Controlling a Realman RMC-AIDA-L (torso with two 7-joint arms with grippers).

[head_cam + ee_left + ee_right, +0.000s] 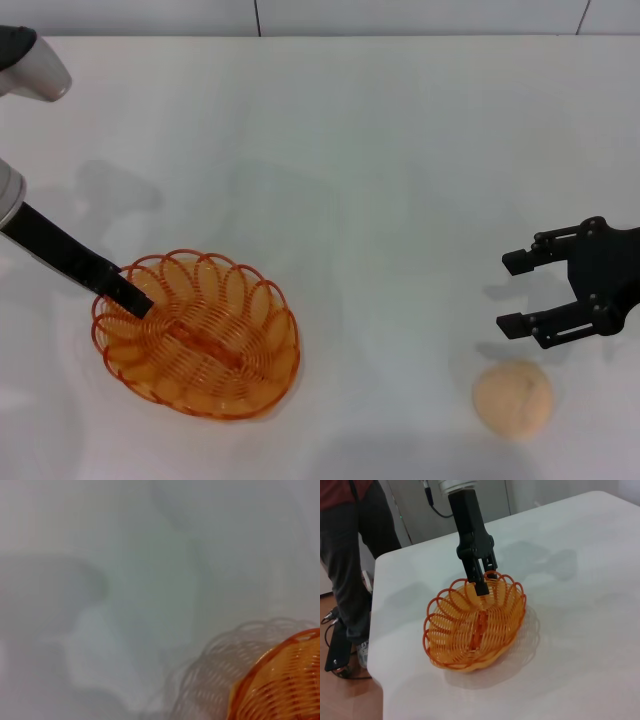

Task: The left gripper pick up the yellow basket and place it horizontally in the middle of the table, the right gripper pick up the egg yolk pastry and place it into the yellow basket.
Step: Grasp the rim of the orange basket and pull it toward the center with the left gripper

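Note:
The yellow basket (200,335) is at the left front part of the white table (400,150). The left gripper (128,292) reaches down from the left to the basket's far-left rim. In the right wrist view the left gripper (484,582) has one finger inside the basket (475,625) and one outside, pinched on the looped rim. I cannot tell whether the basket rests on the table or hangs just above it. A corner of the basket (280,685) shows in the left wrist view. The egg yolk pastry (512,399) lies at the front right. The right gripper (508,293) is open and empty, just beyond the pastry.
A person in dark trousers (355,555) stands by the table's edge (377,645), on the basket's side. A grey wall runs along the table's far edge (300,35). Bare tabletop lies between basket and pastry.

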